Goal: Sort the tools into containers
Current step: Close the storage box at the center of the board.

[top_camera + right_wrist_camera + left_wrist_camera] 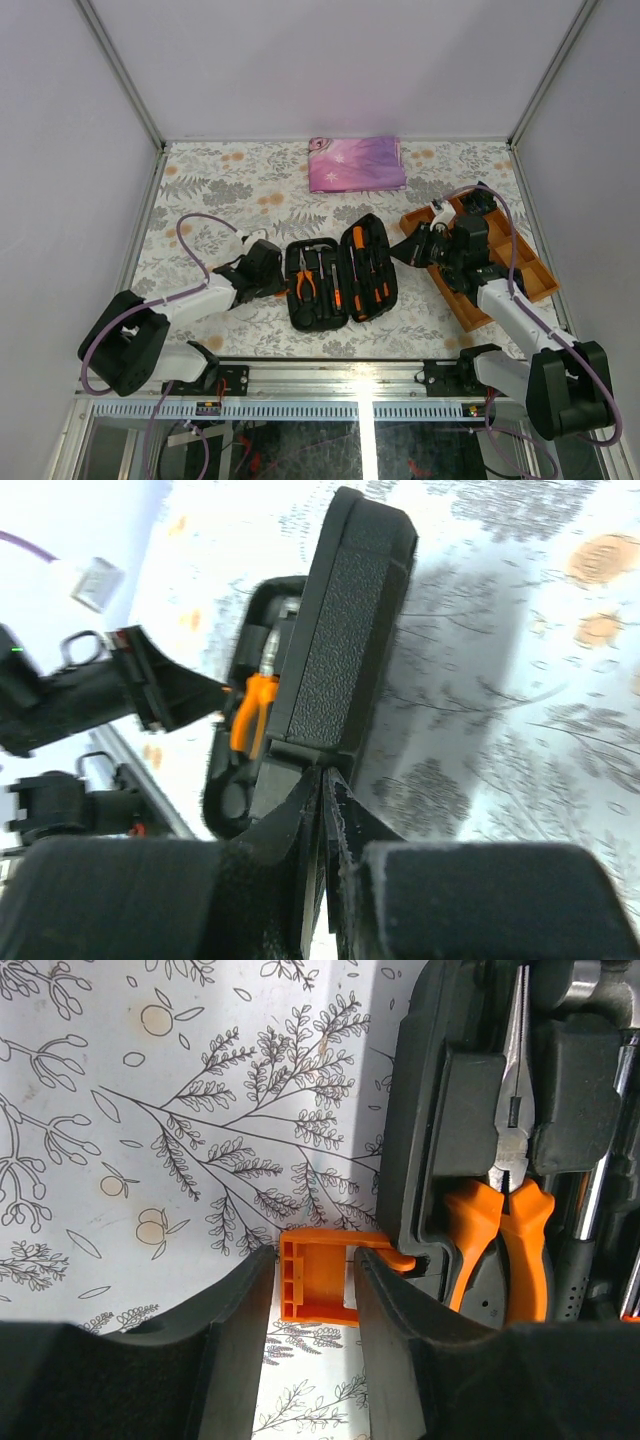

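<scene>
The black tool case (340, 272) lies open mid-table. Its left half holds orange-handled pliers (305, 283) (510, 1160); its right half holds several screwdrivers (366, 265). My left gripper (276, 272) is at the case's left edge. Its fingers stand on either side of the orange latch (318, 1282), not yet closed onto it. My right gripper (402, 250) is at the case's right edge. In the right wrist view that gripper (322, 775) is shut, its tips against the rim of the textured case shell (345, 630). The pliers' handles (250, 712) show beyond it.
A wooden tray (535, 275) lies at the right under my right arm, with a black bundle (480, 203) at its far end. A folded pink-purple cloth (357, 163) lies at the back. Frame posts and white walls enclose the table.
</scene>
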You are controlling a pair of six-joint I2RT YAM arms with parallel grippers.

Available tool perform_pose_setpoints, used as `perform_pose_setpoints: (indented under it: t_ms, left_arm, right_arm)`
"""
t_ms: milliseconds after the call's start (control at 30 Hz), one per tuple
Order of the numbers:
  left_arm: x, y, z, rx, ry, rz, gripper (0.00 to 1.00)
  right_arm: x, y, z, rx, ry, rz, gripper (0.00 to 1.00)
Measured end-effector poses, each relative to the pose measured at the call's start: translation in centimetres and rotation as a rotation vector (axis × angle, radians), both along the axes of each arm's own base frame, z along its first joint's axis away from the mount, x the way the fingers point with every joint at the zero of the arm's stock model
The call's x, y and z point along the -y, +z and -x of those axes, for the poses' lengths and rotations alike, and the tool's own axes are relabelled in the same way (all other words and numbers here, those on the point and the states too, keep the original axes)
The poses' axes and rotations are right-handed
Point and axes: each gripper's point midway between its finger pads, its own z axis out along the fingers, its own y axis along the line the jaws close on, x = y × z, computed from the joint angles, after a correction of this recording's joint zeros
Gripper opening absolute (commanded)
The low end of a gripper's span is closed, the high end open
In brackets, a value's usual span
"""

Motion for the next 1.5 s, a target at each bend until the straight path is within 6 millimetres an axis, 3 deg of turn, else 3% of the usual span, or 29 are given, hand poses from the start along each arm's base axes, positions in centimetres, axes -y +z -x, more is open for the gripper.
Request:
perform_pose_setpoints:
  t_ms: [133, 267, 400, 533, 800, 1167, 1300, 1500]
  left_arm:
    - [0.3, 0.0, -0.2, 0.002, -0.004, 0.001, 0.36]
    - [0.7, 0.0, -0.4, 0.011, -0.01, 0.01, 0.24]
    - [0.7, 0.1, -0.3, 0.017, -0.004, 0.024, 0.18]
    - [0.8, 0.1, 0.0, 0.027, 0.004, 0.053, 0.16]
    - [0.8, 0.0, 1.2, 0.025, 0.006, 0.098, 0.16]
    - [1.2, 0.1, 2.3, 0.013, -0.01, 0.136, 0.16]
    - [1.0, 0.1, 2.5, 0.012, -0.007, 0.138, 0.16]
    - [0.8, 0.3, 2.8, 0.015, -0.005, 0.14, 0.17]
  right_arm:
    - [-1.5, 2.1, 0.4, 0.009, 0.032, -0.106, 0.09]
    - [-2.9, 3.2, 1.1, 0.009, 0.069, -0.154, 0.1]
    - [-5.2, 4.4, 2.0, 0.02, 0.136, -0.178, 0.1]
    - [-7.7, 4.9, 2.6, 0.024, 0.2, -0.196, 0.1]
    - [-10.3, 4.9, 2.4, 0.014, 0.255, -0.219, 0.12]
    - [-13.5, 4.2, 2.0, -0.006, 0.304, -0.188, 0.32]
    - [-12.9, 1.3, 2.2, -0.09, 0.28, -0.117, 0.48]
    - [-11.7, 0.7, 2.0, -0.07, 0.238, -0.04, 0.7]
